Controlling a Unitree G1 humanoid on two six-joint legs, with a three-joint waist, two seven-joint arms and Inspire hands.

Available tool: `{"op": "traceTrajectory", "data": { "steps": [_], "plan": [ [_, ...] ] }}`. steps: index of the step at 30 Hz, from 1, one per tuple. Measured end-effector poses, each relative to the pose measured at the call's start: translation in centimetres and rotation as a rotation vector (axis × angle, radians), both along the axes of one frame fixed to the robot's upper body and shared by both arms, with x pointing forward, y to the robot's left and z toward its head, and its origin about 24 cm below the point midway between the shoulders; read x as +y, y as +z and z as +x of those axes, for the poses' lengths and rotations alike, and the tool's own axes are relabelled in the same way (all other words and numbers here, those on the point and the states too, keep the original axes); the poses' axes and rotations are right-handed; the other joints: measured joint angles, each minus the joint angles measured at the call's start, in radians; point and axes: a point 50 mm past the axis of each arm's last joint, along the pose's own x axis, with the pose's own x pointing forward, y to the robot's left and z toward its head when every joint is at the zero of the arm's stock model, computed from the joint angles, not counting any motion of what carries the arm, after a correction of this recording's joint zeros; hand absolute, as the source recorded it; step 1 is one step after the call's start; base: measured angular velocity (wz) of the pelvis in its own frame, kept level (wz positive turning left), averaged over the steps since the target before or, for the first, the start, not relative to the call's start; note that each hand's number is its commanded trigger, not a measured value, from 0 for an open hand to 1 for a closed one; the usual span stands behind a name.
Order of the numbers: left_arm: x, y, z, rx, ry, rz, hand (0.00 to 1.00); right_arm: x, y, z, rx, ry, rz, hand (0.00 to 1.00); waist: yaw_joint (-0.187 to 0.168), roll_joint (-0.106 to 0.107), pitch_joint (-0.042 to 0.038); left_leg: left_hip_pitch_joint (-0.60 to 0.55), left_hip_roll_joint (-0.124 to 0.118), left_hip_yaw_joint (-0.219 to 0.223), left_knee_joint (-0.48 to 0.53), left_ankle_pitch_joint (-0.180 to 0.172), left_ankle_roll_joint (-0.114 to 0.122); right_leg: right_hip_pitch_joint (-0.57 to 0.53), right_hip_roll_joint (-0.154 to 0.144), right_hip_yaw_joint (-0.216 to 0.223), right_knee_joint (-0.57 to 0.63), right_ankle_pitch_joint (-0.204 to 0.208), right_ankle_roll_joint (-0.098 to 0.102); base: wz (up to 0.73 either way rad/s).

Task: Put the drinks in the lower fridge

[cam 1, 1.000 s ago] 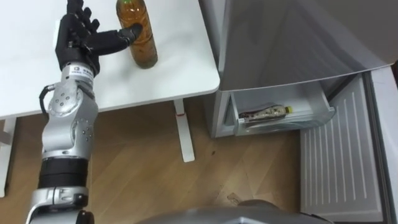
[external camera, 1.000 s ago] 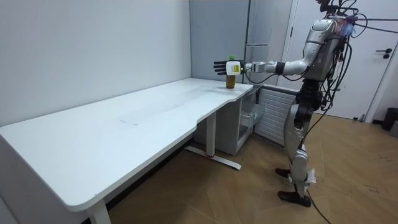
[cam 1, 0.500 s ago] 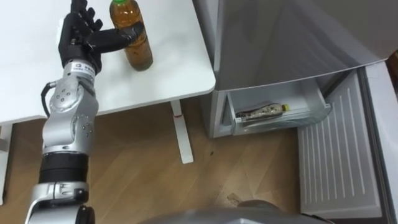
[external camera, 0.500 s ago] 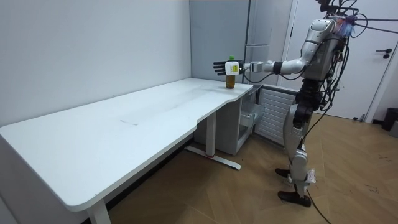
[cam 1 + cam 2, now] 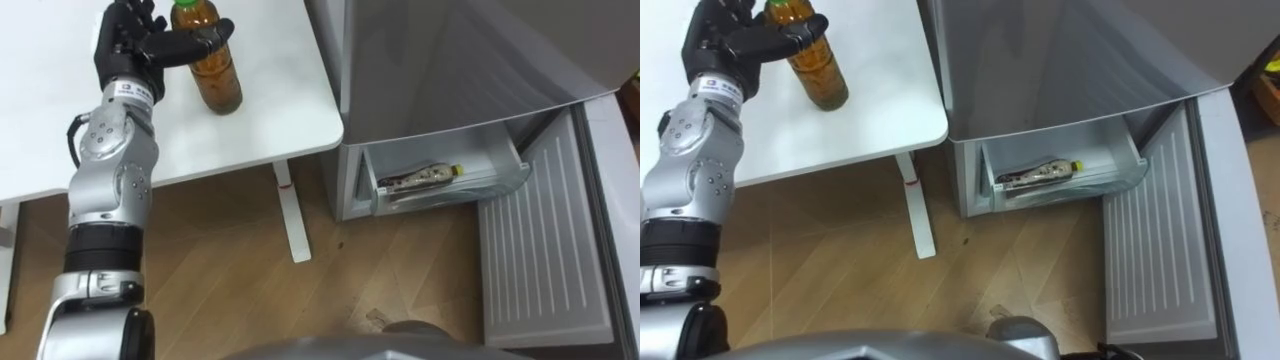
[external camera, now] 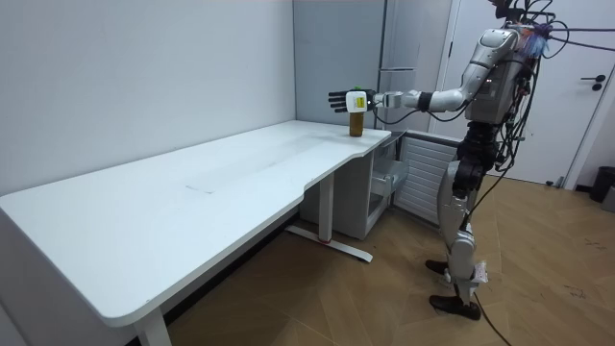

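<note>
An amber drink bottle (image 5: 217, 78) with a green cap stands upright near the white table's (image 5: 260, 120) right edge. My left hand (image 5: 132, 48) is beside it on the left, fingers straight and spread upward, while the thumb (image 5: 205, 40) lies across the bottle's shoulder. In the room view I stand at the table's end beside the fridge, left arm stretched out to the bottle (image 6: 356, 121). The lower fridge drawer (image 5: 500, 178) is pulled out, and another bottle (image 5: 420, 180) lies on its side in it.
The grey fridge body (image 5: 440, 70) stands right of the table. Its lower door (image 5: 545, 250) swings open to the right, white ribbed inside facing sideways. A table leg (image 5: 290, 215) stands on the wooden floor to the left of the fridge.
My left hand has shifted a little beside the bottle, staying at about the same height. The eye view has shifted slightly; the bottle still stands on the table.
</note>
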Motion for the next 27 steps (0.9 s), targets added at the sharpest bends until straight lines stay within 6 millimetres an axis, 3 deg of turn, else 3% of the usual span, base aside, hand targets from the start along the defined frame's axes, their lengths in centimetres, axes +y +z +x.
{"op": "traceTrajectory", "data": {
  "steps": [6,17,27],
  "plan": [
    [0.5,-0.3,0.3,0.026,0.011,-0.011,0.0,-0.1,0.0,-0.5,0.016,-0.004,-0.017,0.0,-0.01,0.009,0.0016,0.008,0.0,0.001,0.0,0.0,0.0,0.008,0.0,-0.001,-0.001,0.0,0.0,-0.01],
    [0.8,-1.1,0.2,0.059,0.012,-0.039,0.0,0.0,0.0,0.5,-0.012,-0.004,-0.024,0.0,-0.029,0.019,0.0056,0.008,0.0,0.001,-0.001,0.0,0.0,0.008,0.002,0.01,-0.004,0.0,0.0,0.0],
    [0.8,-1.5,0.2,0.074,-0.01,-0.059,0.0,-0.1,0.2,1.3,-0.039,0.0,-0.038,0.0,-0.027,0.037,0.0006,-0.005,0.0,0.001,-0.001,0.0,0.0,-0.005,0.003,0.009,-0.005,0.0,0.0,0.0]
  ]
}}
